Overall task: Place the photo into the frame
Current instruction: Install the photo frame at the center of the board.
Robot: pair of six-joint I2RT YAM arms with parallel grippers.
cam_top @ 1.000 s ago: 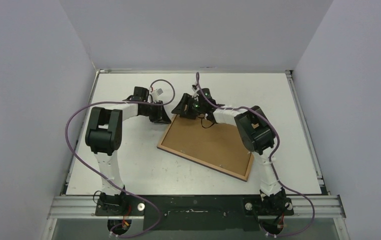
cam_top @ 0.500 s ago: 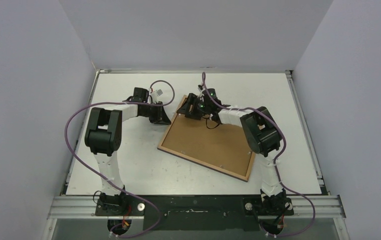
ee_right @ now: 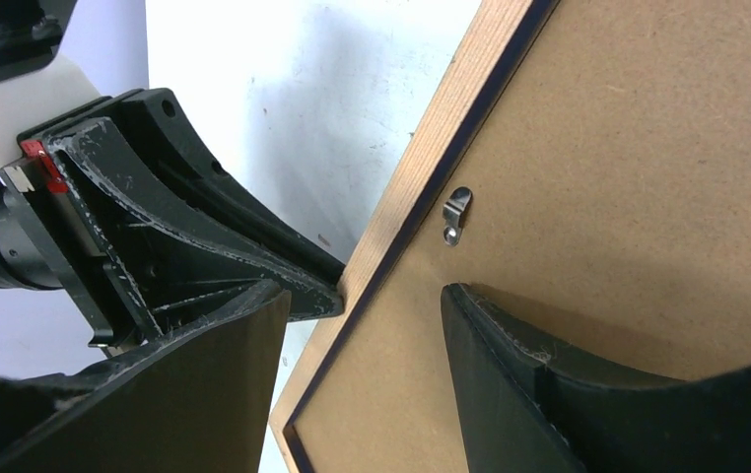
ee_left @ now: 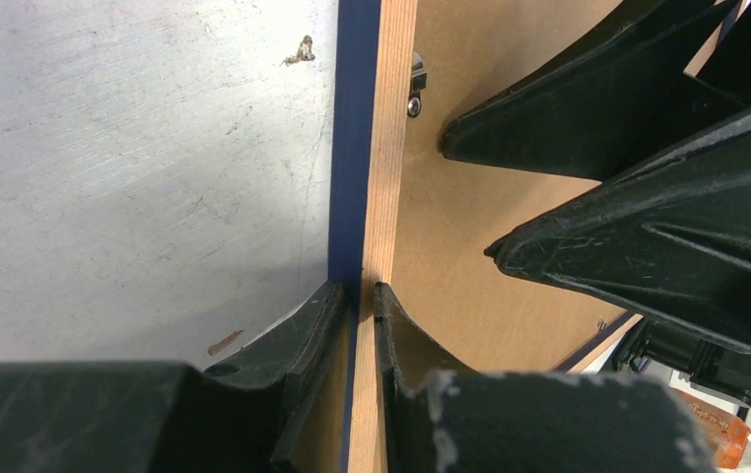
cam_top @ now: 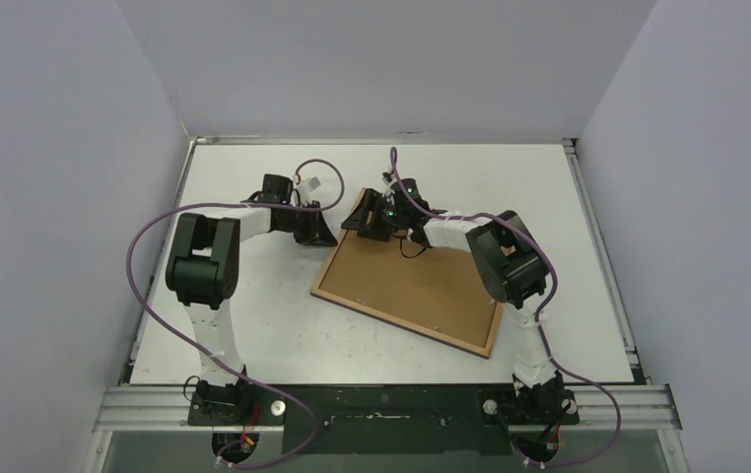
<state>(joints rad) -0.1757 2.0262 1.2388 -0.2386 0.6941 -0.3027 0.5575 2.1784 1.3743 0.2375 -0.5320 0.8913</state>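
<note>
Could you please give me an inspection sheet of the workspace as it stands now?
Surface: white table, a few scuffs and specks.
Job's things: frame lies back up and askew, backing board in place, a turn clip near its rim; photo not seen.
Clutter: nothing seen.
Grippers: left gripper shut on the frame's left edge; right gripper open, one finger over the backing board, the other outside the rim.
Cables: purple cables loop off both arms, clear of the frame.
Surroundings: plain grey walls on three sides.
</note>
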